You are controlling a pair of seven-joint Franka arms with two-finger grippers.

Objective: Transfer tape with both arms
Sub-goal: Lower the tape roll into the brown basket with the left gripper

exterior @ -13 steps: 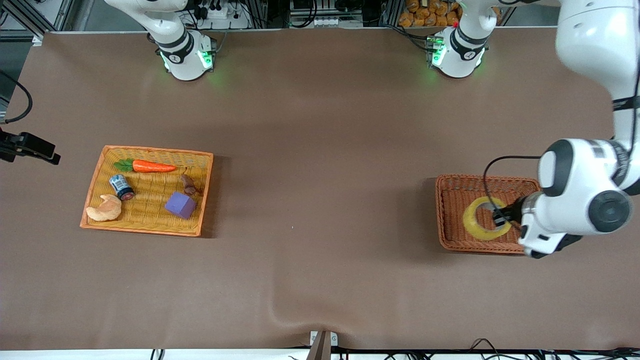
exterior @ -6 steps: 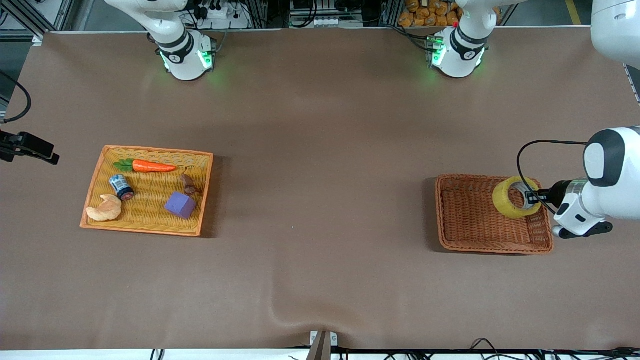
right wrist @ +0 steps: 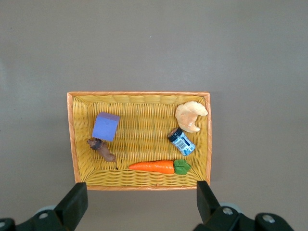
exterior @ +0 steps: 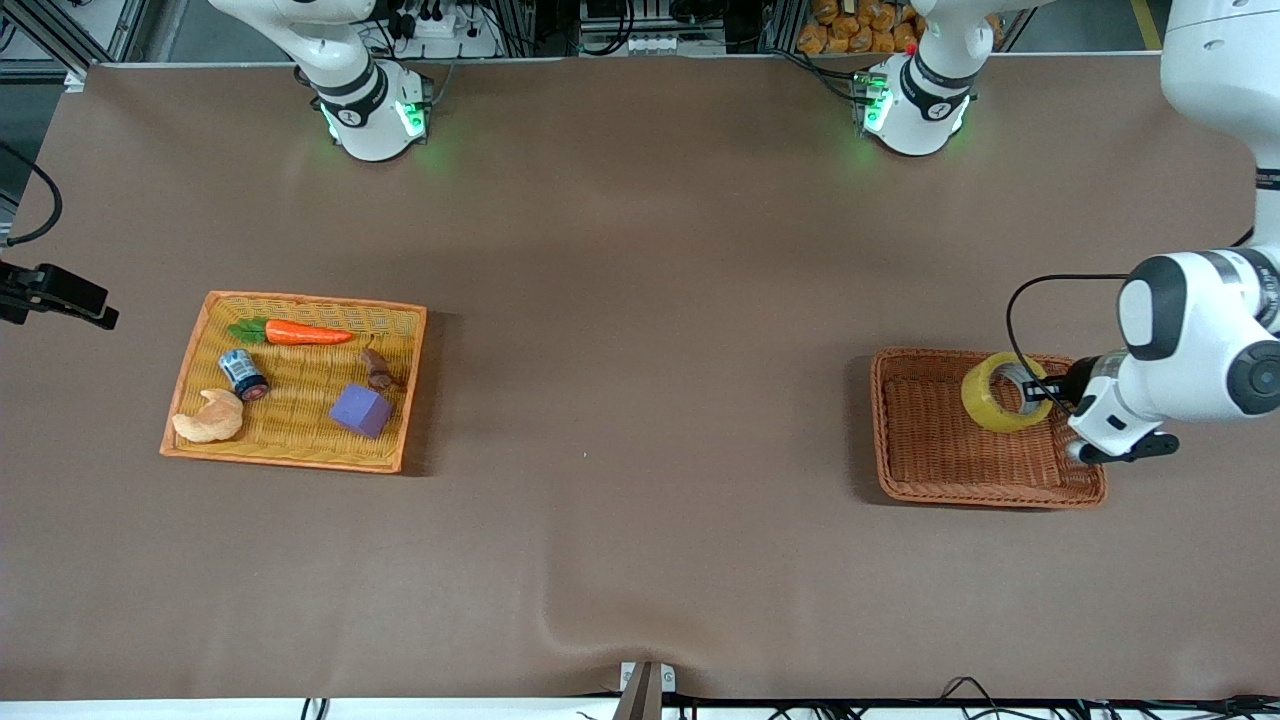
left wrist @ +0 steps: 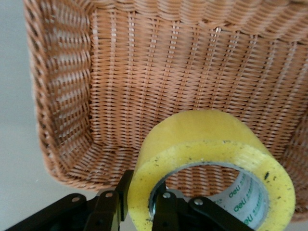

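The yellow tape (exterior: 982,406) hangs tilted in the air over the brown wicker basket (exterior: 940,455), near the basket's edge at the left arm's end. My left gripper (exterior: 1045,395) is shut on the roll's wall, one finger inside the grey-white core and one outside. In the left wrist view the tape (left wrist: 207,139) fills the foreground with my left gripper (left wrist: 143,202) clamped on its rim above the basket (left wrist: 144,72). My right gripper (right wrist: 139,202) is open and empty, high over the yellow tray (right wrist: 70,139); its fingers show at the left edge of the front view.
The yellow tray (exterior: 290,300) lies toward the right arm's end and holds a carrot (exterior: 305,333), a blue-and-white can (exterior: 243,373), a croissant (exterior: 210,417), a purple cube (exterior: 361,410) and a small brown item (exterior: 378,370). Brown tabletop spans between tray and basket.
The tape lay flat in the basket a few seconds ago; my left gripper has lifted it up on edge and then shifted it slightly toward the right arm's end.
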